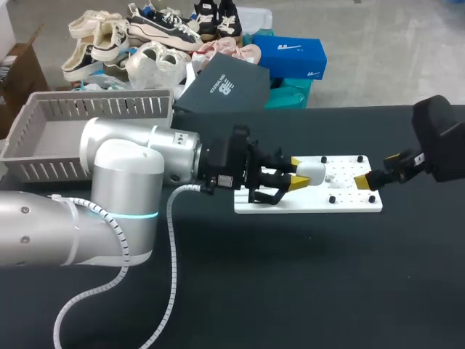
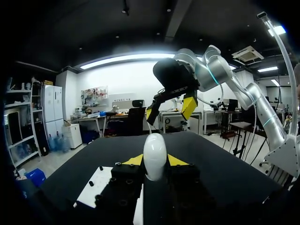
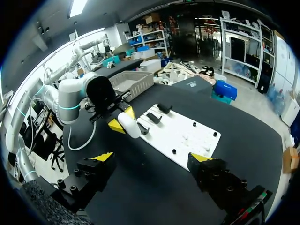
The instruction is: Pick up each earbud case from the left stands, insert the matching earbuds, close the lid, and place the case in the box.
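Note:
A white earbud case (image 1: 314,172) with its lid closed is held just above the white stand board (image 1: 305,203), and my left gripper (image 1: 298,174) is shut on it from both sides. In the left wrist view the case (image 2: 155,157) stands upright between the yellow fingertips (image 2: 134,160). My right gripper (image 1: 378,171) hangs open over the board's right end, facing the case, with nothing in it. In the right wrist view its own gripper (image 3: 152,157) is spread wide, and the case (image 3: 129,124) lies ahead of it. Small white pieces (image 1: 330,177) sit on the board; I cannot tell what they are.
A grey slatted basket (image 1: 43,109) stands at the table's back left. Black stands (image 3: 159,112) and several black pegs (image 1: 371,198) stick up from the board (image 3: 187,140). The black tabletop (image 1: 305,283) lies in front of the board.

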Controlling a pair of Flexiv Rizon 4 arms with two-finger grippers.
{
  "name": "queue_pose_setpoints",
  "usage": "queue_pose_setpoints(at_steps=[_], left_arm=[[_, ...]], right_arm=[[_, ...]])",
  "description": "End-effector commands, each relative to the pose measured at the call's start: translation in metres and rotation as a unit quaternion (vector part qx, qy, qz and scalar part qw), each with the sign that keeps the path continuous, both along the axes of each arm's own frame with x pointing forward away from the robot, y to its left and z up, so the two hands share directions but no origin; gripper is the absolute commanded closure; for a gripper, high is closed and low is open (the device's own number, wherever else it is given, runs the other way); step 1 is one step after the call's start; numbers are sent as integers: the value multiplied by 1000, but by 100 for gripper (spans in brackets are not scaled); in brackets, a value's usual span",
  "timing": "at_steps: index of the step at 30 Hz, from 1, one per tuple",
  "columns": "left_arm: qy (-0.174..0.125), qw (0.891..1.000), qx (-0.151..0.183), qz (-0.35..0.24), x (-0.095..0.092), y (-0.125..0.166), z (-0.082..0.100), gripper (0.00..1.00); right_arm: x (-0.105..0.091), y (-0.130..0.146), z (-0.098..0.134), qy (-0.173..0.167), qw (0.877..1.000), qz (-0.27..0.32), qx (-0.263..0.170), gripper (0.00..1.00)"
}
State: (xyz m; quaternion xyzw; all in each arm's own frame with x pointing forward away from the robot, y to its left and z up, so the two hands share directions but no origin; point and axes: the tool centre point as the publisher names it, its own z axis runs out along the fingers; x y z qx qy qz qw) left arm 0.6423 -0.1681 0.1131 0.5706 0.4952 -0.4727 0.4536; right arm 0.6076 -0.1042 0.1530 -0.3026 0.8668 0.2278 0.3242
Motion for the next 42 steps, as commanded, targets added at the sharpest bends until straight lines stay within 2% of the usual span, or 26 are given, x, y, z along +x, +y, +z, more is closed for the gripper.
queue_pose_setpoints(at_steps=[1, 9, 24, 42], left_arm=[[0, 1000, -1, -3, 3, -2, -2, 100], [0, 1000, -1, -3, 3, -2, -2, 100], [0, 1000, -1, -3, 3, -2, -2, 100], [0, 1000, -1, -3, 3, -2, -2, 100]], right_arm=[[0, 12, -2, 1, 1000, 3, 0, 0], [1, 34, -5, 2, 1000, 19, -6, 0], [27, 58, -22, 20, 1000, 11, -12, 0], [36, 61, -23, 22, 1000, 3, -14, 0]])
